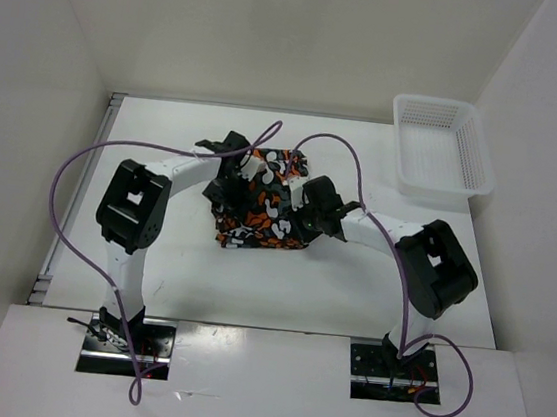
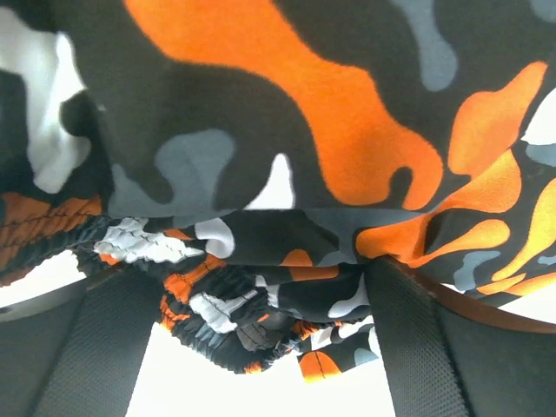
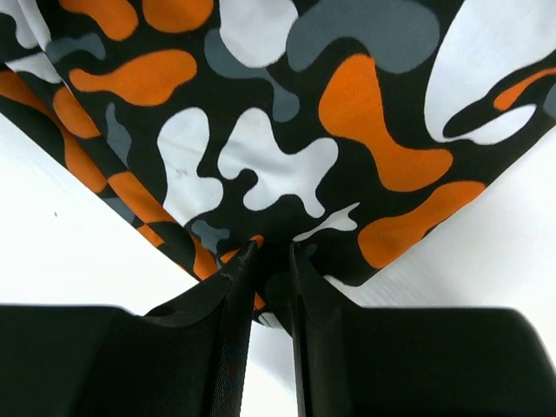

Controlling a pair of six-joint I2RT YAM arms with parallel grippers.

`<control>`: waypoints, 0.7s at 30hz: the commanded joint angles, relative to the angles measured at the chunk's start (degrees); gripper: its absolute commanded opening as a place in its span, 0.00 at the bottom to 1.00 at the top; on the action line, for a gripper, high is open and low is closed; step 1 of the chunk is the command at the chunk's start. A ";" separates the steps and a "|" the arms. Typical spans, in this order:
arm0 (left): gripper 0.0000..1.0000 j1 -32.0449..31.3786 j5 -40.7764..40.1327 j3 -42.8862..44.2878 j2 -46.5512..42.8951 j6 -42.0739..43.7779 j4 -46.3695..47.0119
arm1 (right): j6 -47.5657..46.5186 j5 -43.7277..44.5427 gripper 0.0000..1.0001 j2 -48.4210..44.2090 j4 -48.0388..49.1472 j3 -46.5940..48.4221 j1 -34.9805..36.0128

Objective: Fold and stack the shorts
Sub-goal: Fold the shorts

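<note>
The right gripper [image 3: 273, 254] clamped an edge of the soft orange, white, grey and black blotch-print shorts [image 3: 287, 165]. The left gripper [image 2: 248, 276] stood apart, and the fold probably needed pulling taut.

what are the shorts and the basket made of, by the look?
The shorts: soft matte printed cloth, likely a thin woven or knit; it drapes and creases, and the gathered waistband puckers like elastic. The basket: white plastic, seemingly rigid and moulded; regular mesh holes in thin walls, sheen too far off to judge.
</note>
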 commanded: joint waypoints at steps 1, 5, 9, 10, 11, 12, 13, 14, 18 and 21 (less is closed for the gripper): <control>1.00 -0.10 -1.97 -1.39 -2.37 0.27 -0.22 | 2.75 -1.60 0.27 -2.08 1.23 -1.41 0.33; 1.00 -0.10 -2.92 1.33 -6.05 0.27 -0.22 | 1.44 -1.08 0.33 -4.27 -0.95 2.62 0.33; 1.00 -0.10 -4.78 5.81 -13.95 0.27 0.57 | -3.13 7.76 0.46 -7.52 -5.96 14.54 0.33; 1.00 -0.10 -4.78 6.51 -15.36 0.27 0.57 | -3.84 10.06 0.47 -8.31 -6.67 16.33 -0.20; 1.00 -0.10 -4.78 8.35 -17.46 0.27 0.57 | -4.45 12.52 0.49 -9.63 -6.68 17.48 -0.72; 1.00 0.42 -4.78 9.50 -18.18 0.27 0.05 | -4.46 15.94 0.51 -13.12 -5.37 18.01 -0.73; 1.00 1.12 -4.78 10.47 -18.79 0.27 0.05 | -5.76 17.10 0.56 -15.07 -4.31 18.01 -1.42; 1.00 1.82 -4.78 11.08 -20.45 0.27 -0.47 | -8.13 18.51 0.58 -17.00 -2.22 17.49 -1.43; 1.00 7.97 -4.16 10.83 -24.33 0.27 0.66 | -11.66 27.47 0.65 -24.66 1.67 15.73 -4.40; 1.00 15.96 -5.74 7.67 -27.06 0.27 2.94 | -13.33 29.60 0.66 -29.84 4.47 13.20 -11.58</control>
